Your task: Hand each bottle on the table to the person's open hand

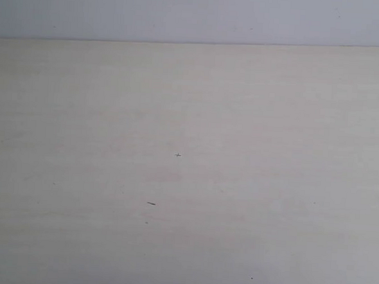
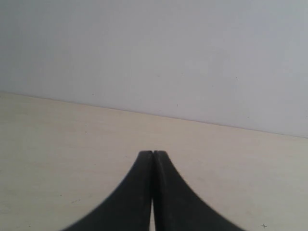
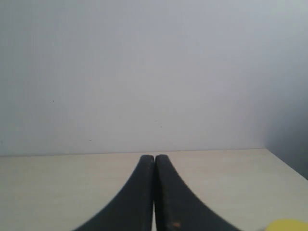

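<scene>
The pale beige table (image 1: pixel 242 119) fills the exterior view; no bottle, hand or arm shows there. My left gripper (image 2: pixel 153 153) is shut, its black fingers pressed together with nothing between them, well above the table (image 2: pixel 57 144). The right gripper (image 3: pixel 154 156) is shut and empty too, above the table (image 3: pixel 57 183). A yellow sliver (image 3: pixel 286 225) shows at the edge of the right wrist view; whether it is the yellow bottle cannot be told. The other bottles and the person's hand are out of view.
A plain grey-white wall (image 1: pixel 197 14) stands behind the table's far edge. Tiny dark specks (image 1: pixel 178 155) and a short dark mark (image 1: pixel 151 203) lie on the tabletop. The table's corner (image 3: pixel 265 150) shows in the right wrist view.
</scene>
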